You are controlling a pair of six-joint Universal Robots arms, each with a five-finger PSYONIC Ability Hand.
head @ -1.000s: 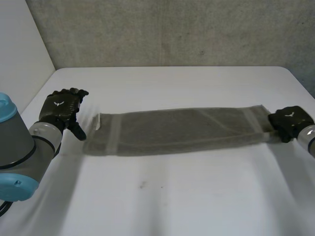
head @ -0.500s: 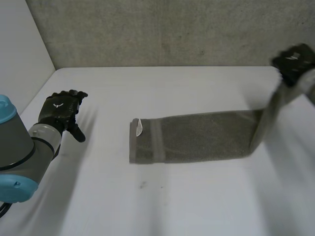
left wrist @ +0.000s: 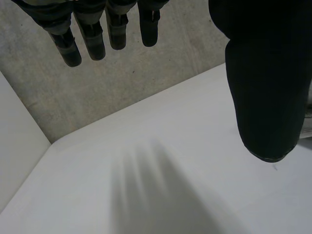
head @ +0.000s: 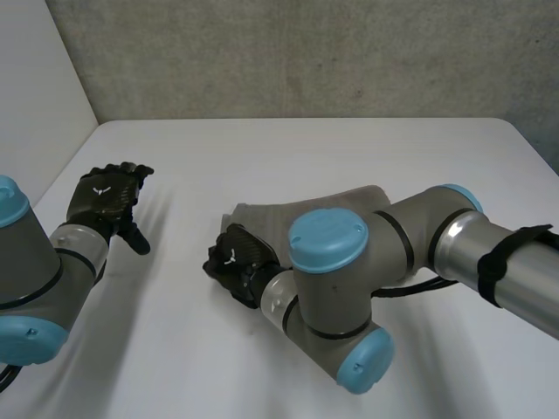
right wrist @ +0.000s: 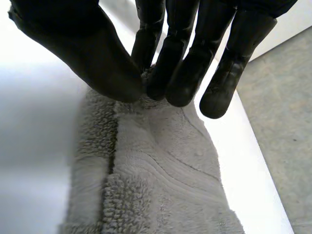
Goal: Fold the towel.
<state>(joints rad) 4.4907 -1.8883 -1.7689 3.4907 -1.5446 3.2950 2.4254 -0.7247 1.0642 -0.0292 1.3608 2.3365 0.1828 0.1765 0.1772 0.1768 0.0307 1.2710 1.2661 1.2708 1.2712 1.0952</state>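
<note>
So, the towel (head: 293, 212) is sitting roughly mid-table, grey and doubled up, and from the head camera I can only see a strip of it because my right arm (head: 472, 249) lies across in front of it. The right hand (head: 234, 264) is low over the white table (head: 306, 148) at the towel's end nearest the robot's left side.

On the right wrist cam it's pretty clear. The thumb (right wrist: 97, 58) and the fingers (right wrist: 183, 73) are closed together on a little peak of terry at the towel's edge, a proper pinch. Below the fingertips the cloth spreads flat, and one layer seems to be lying on another.

The left hand (head: 103, 196) is well apart from the towel, off near the table's left side. In its wrist view the fingers are straight and slightly spread, thumb out to the side, with nothing between them and bare table under the palm.
</note>
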